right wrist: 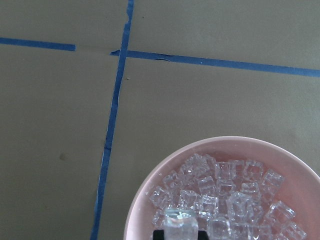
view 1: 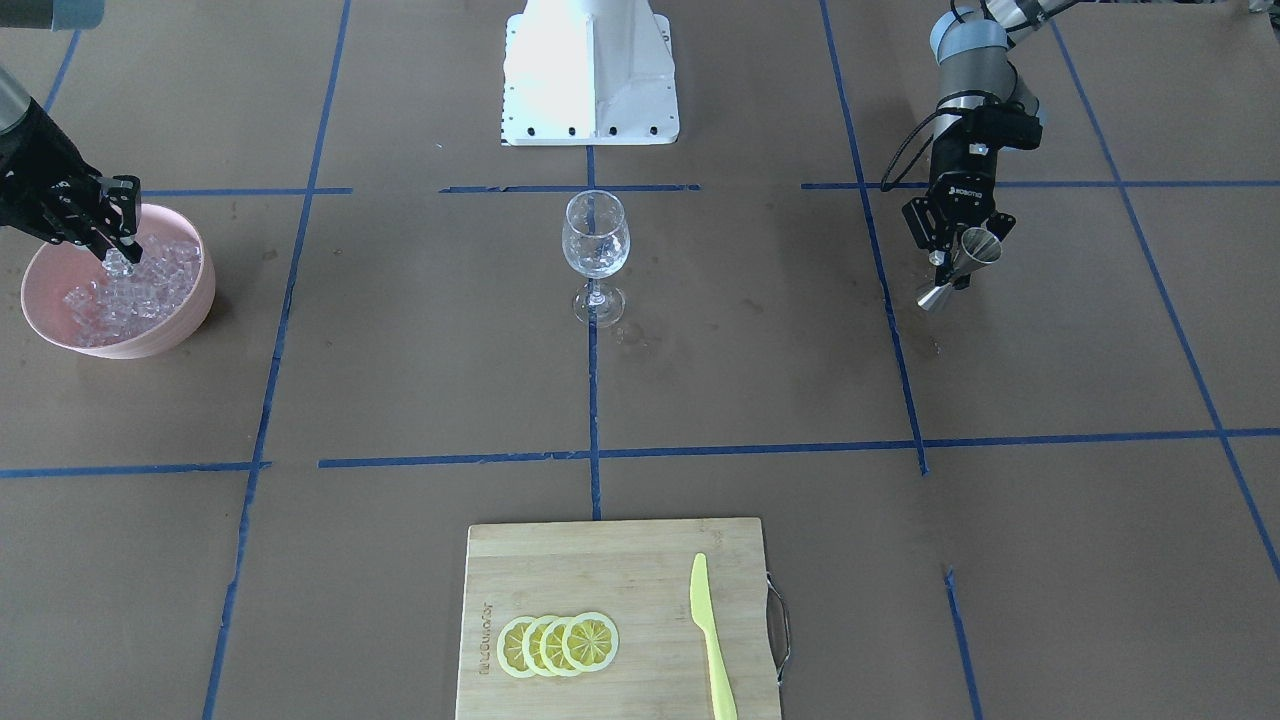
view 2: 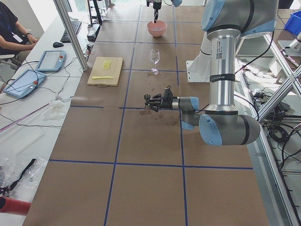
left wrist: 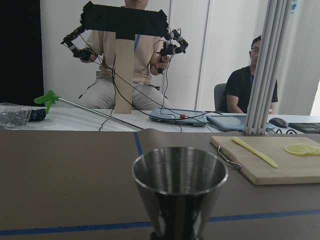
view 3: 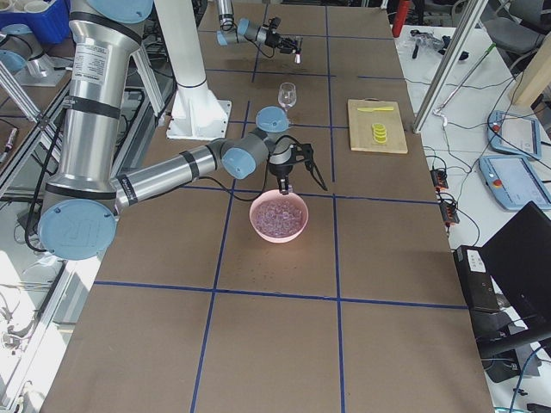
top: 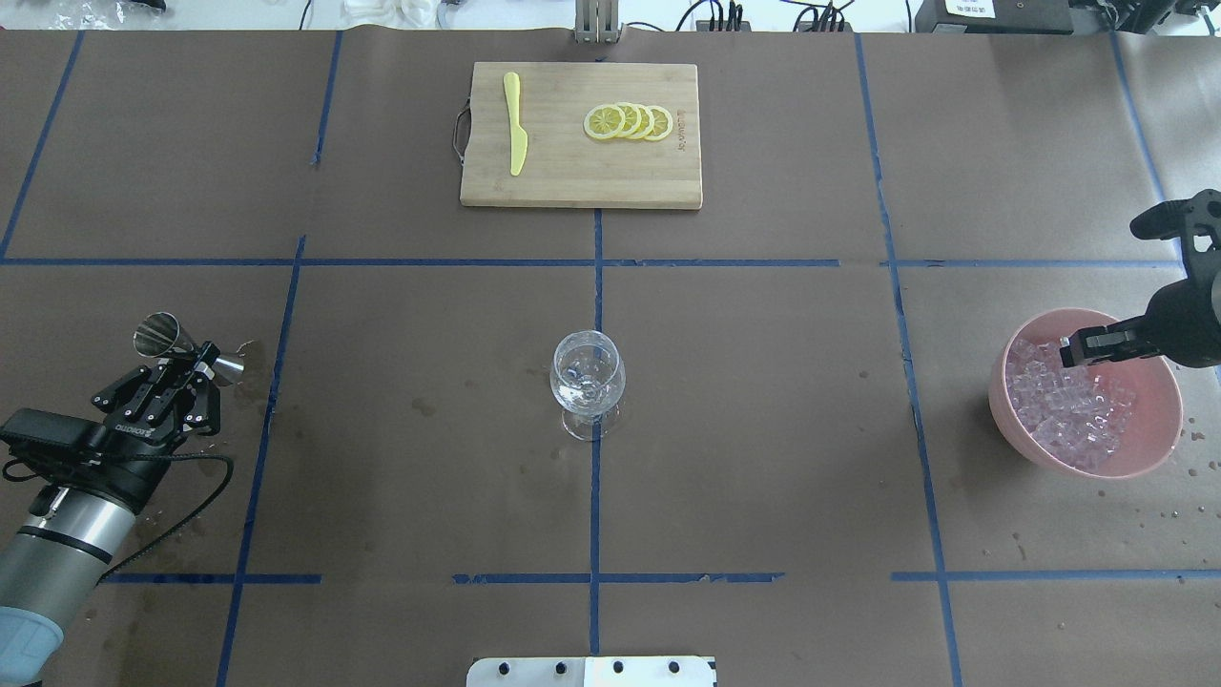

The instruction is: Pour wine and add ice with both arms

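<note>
A clear wine glass [view 1: 596, 240] [top: 588, 372] stands upright at the table's middle, and any wine in it is barely visible. My left gripper [view 1: 950, 262] [top: 196, 372] is shut on a steel jigger [view 1: 958, 268] [top: 181, 345] [left wrist: 179, 192], held tilted just above the table, far from the glass. The right gripper [view 1: 120, 262] [top: 1066, 351] [right wrist: 180, 232] reaches down into a pink bowl [view 1: 190, 300] [top: 1011, 410] [right wrist: 145, 195]. The bowl is full of ice [view 1: 120, 300] [top: 1073, 410] [right wrist: 230, 195]. One cube sits pinched between the right fingertips.
A bamboo cutting board [view 1: 600, 560] [top: 572, 172] lies at the operators' side with lemon slices [view 1: 558, 643] and a yellow knife [view 1: 712, 640] on it. The white base block [view 1: 590, 70] sits behind the glass. Wet spots mark the paper near the jigger. People sit beyond the table.
</note>
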### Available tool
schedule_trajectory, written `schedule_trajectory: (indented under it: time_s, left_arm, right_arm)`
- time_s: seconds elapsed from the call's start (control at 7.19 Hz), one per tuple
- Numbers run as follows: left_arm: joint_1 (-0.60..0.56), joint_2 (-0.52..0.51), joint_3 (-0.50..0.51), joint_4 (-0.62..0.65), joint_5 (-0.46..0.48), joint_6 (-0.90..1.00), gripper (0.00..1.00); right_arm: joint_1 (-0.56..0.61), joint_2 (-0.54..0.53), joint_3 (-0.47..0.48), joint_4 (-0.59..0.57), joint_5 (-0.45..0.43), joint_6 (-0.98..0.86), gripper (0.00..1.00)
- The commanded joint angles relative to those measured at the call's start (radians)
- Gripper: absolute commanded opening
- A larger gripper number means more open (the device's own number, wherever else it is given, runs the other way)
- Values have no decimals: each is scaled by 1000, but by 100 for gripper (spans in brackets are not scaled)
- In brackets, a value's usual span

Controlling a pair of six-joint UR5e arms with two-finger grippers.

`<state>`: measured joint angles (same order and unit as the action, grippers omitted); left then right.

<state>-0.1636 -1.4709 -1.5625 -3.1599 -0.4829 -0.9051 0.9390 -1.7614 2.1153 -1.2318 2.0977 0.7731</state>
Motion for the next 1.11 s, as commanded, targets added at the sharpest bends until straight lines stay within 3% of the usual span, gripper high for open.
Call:
schedule_trajectory:
  time_s: [0.0,0.28,0.42,0.56,0.97]
  left_arm:
    - [-1,0,13,20,0,0,0]
    - [1,-3,15,24,-5,-41,2]
    - [3,-3,21,24,-9,-41,14]
    - [4,-9,36,24,-6,-44,19]
    - [6,-22,78,26,-5,-58,19]
  right_arm:
    - [9,0,44,2,2,0,0]
    - [11,29,87,3,2,2,0]
    - [9,61,89,3,4,26,0]
    - [9,121,86,3,5,99,0]
    - [6,174,86,2,13,161,0]
